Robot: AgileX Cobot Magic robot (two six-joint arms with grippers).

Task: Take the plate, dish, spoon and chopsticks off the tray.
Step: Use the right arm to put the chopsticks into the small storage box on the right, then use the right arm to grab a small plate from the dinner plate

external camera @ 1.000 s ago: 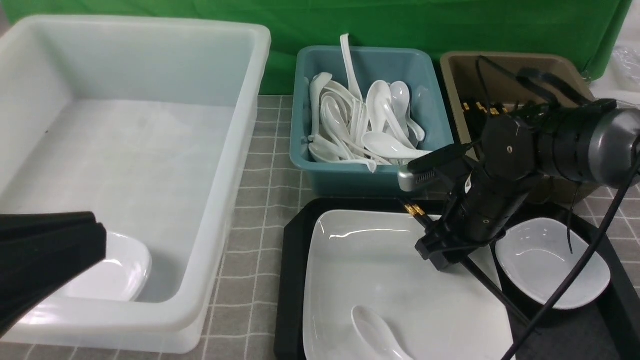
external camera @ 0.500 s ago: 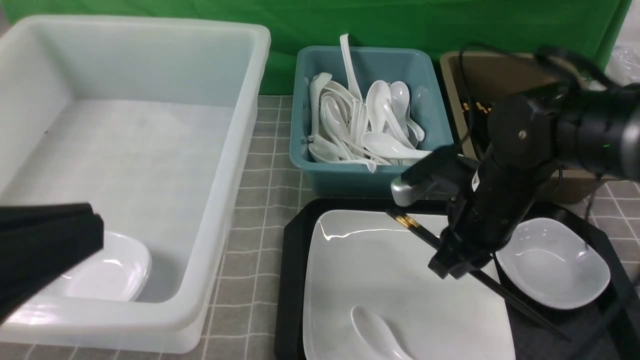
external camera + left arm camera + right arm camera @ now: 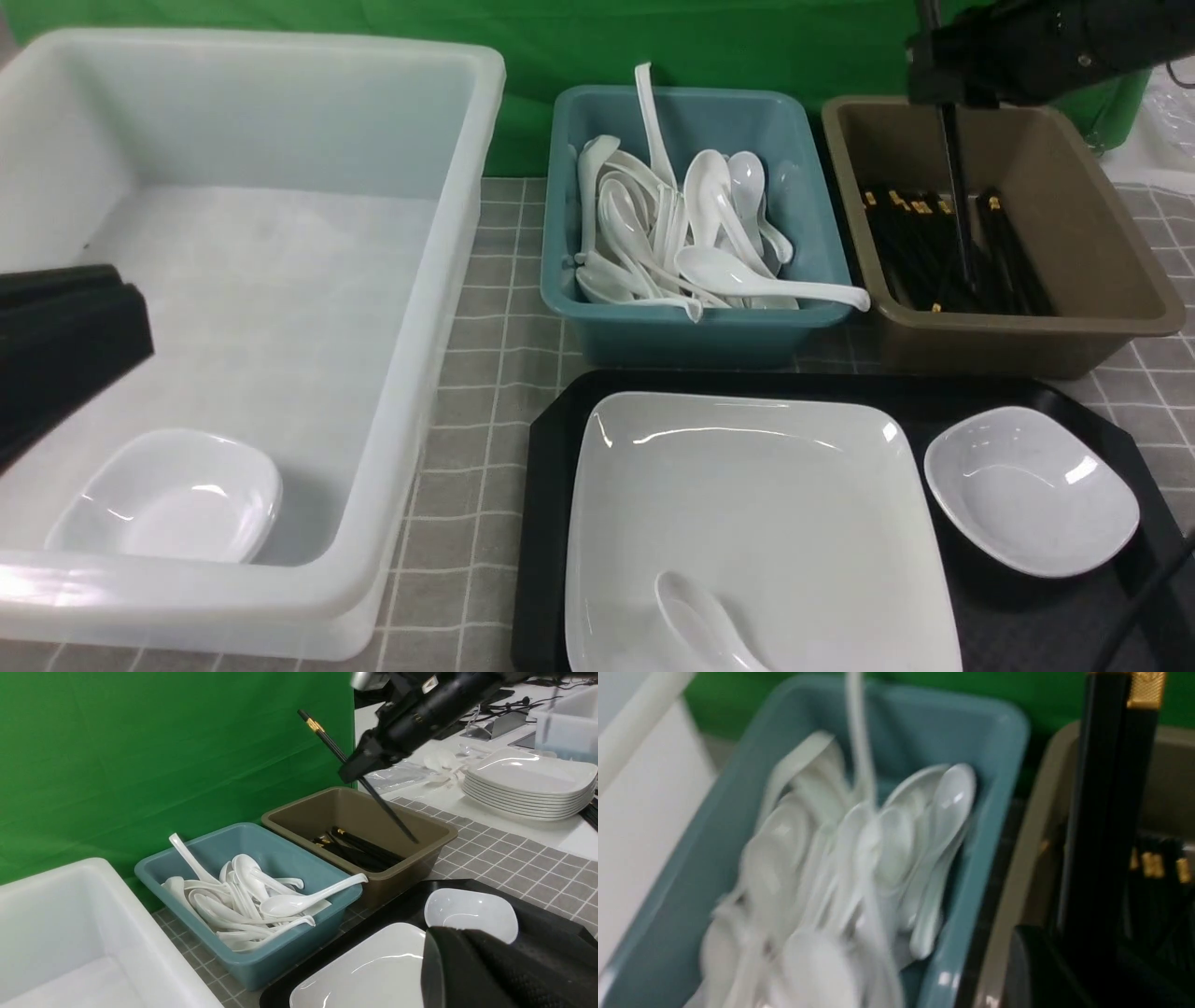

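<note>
The black tray (image 3: 544,485) lies front right. It bears the large white plate (image 3: 766,485), with the spoon (image 3: 695,616) lying at the plate's near edge, and the small dish (image 3: 1027,495) to the plate's right. My right gripper (image 3: 943,86) is high over the brown bin (image 3: 1102,233), shut on the black chopsticks (image 3: 957,187). They hang steeply with their thin tips down in the bin and their gold-banded ends (image 3: 314,724) up. My left gripper (image 3: 135,322) hovers shut and empty over the white tub (image 3: 439,308); the left wrist view shows its fingers (image 3: 490,970) pressed together.
The white tub holds one small white bowl (image 3: 173,499). A teal bin (image 3: 672,336) full of white spoons stands behind the tray, and the brown bin holds several more black chopsticks (image 3: 910,247). A stack of white plates (image 3: 528,784) sits far off to the right.
My right gripper has shut on the chopsticks, lifted them off the tray and carried them up and back over the brown bin. My left gripper has risen a little.
</note>
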